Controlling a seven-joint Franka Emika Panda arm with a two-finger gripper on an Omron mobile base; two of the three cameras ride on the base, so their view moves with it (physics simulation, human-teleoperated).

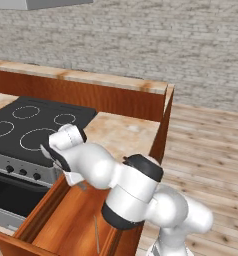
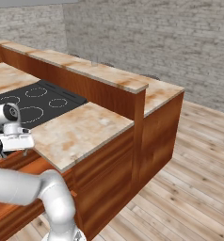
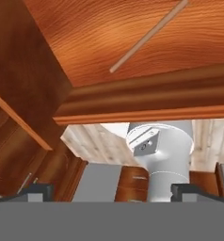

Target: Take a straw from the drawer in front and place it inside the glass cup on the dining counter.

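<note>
Gripper [image 3: 111, 190] spread wide, holding nothing, over my open reddish-brown wooden drawer [image 1: 56, 220]; thin straight straw [image 3: 149, 35] lies on its floor, upper right of the hand view.

A glossy white robot arm [image 1: 141, 195] built from rounded, tube-like segments. Dark, nearly black bands ring its joints: one caps the elbow, another circles the thick segment below it. The wrist ends in a white block-shaped hand with dark trim. In the hand view, two small dark fingers [image 3: 36, 191] have squared tips.
</note>
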